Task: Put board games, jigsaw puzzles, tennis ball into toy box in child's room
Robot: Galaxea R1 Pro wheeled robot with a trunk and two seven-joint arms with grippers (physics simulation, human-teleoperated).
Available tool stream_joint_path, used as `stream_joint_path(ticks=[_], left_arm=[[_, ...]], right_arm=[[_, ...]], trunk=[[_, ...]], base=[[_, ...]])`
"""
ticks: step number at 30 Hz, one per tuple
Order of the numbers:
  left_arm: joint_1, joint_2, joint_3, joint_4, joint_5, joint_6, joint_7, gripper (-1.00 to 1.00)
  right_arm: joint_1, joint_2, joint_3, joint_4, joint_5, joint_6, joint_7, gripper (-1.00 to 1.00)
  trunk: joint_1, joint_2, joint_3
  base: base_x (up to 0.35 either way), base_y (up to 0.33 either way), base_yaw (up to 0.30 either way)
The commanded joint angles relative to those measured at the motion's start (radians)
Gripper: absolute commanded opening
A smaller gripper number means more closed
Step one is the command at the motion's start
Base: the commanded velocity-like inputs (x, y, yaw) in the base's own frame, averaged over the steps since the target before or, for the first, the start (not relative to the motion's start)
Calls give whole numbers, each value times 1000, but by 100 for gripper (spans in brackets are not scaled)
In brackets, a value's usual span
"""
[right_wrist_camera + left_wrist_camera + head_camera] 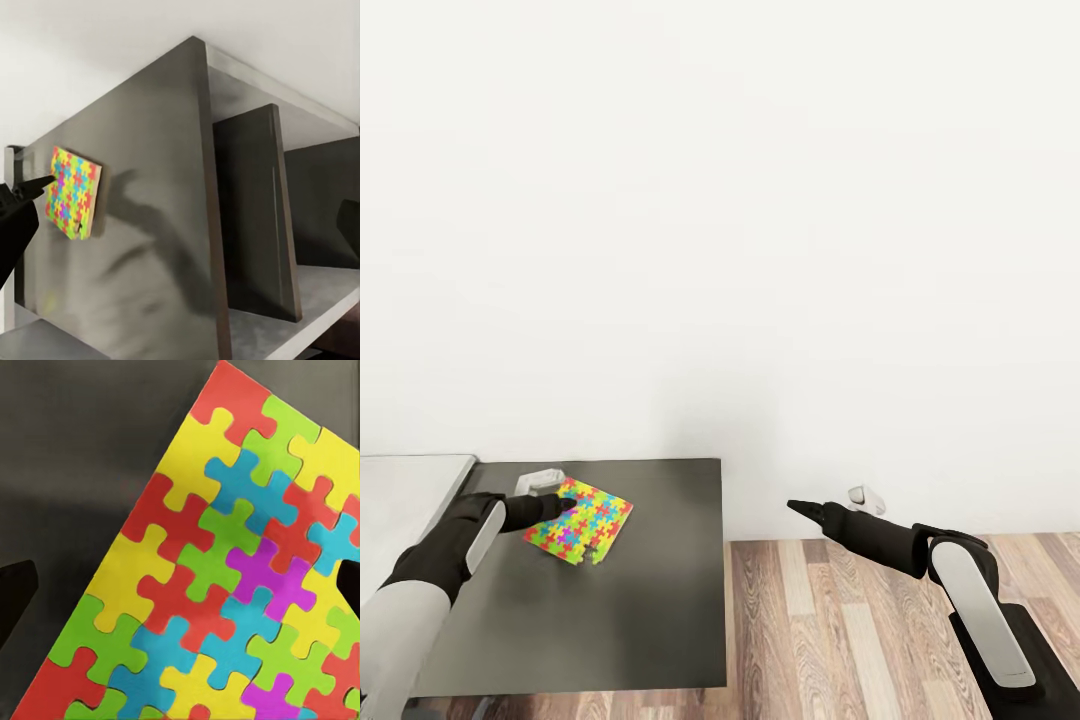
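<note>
**Left gripper right at the jigsaw puzzle on the dark surface**

Lower left of the head view, and the left gripper is right over the far left part of the jigsaw puzzle, which lies flat on the dark grey surface, close to the white wall. Up close from the left wrist, the jigsaw puzzle spreads wide between two dark fingertips set well apart, so those jaws are open. Over at lower right, the right gripper hangs above the wood floor, its tips drawn to a point; I cannot tell whether they are closed. From the right wrist, the puzzle sits on that same dark top.
</note>
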Motion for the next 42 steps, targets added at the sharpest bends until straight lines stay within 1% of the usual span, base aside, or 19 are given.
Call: stream_joint_path(ticks=[1, 11, 17, 26, 37, 42], left_arm=[[-1, 2, 3, 0, 2, 7, -7, 100], [-1, 5, 3, 1, 1, 7, -14, 100], [-1, 5, 3, 1, 2, 7, -15, 100], [-1, 5, 2, 1, 4, 5, -16, 100], [-1, 5, 1, 1, 5, 6, -16, 100], [-1, 5, 1, 1, 5, 5, -16, 100]], right_arm=[[-1, -1, 1, -1, -4, 3, -4, 100], [-1, 1, 2, -1, -4, 3, -4, 100], [-1, 0, 2, -1, -4, 3, -4, 100], [-1, -1, 2, -1, -4, 3, -4, 100], [-1, -1, 2, -1, -4, 3, -4, 100], [-1, -1, 2, -1, -4, 3, -4, 100]], trunk=[[1, -2, -2], [1, -2, -9], [1, -2, -10], [1, -2, -10], [1, -2, -10], [1, -2, -10]], base=[[0, 0, 0], [0, -7, 0], [0, -202, 0], [0, -61, 0], [0, -173, 0], [0, -13, 0]])
